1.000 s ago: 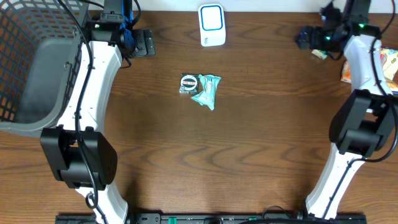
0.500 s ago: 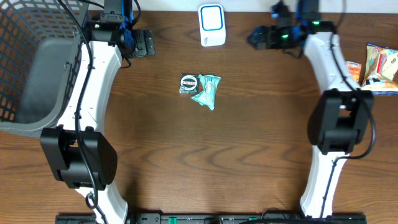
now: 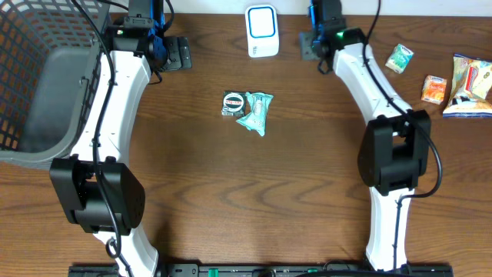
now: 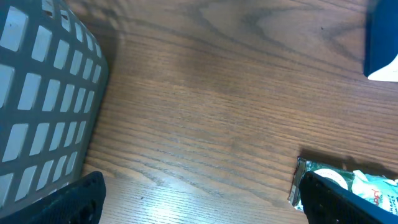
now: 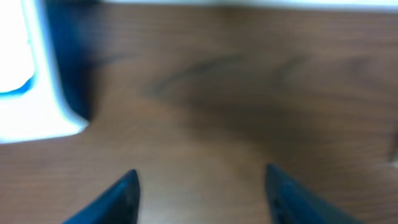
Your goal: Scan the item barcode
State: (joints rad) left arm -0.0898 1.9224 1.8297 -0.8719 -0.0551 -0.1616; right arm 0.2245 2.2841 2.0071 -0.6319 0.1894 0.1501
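Note:
Two small items lie touching at mid-table: a square dark packet (image 3: 233,102) and a crumpled teal packet (image 3: 255,112). The white and blue scanner (image 3: 261,31) stands at the back edge. My right gripper (image 3: 309,46) hovers just right of the scanner, open, with nothing between its fingers. In the blurred right wrist view the scanner (image 5: 31,81) fills the left side and the right gripper (image 5: 202,186) shows bare wood in its gap. My left gripper (image 3: 178,52) rests at the back left, open and empty. In the left wrist view the left gripper (image 4: 202,199) has the dark packet (image 4: 320,180) beside its right finger.
A grey mesh basket (image 3: 34,85) takes up the left side, its wall (image 4: 37,93) close to the left gripper. Snack packets lie at the far right: a green one (image 3: 400,58), an orange one (image 3: 434,90) and a bigger bag (image 3: 470,77).
The right arm has swung left from the snack packets at the far right to a spot beside the scanner. The left arm and the two middle packets have not moved.

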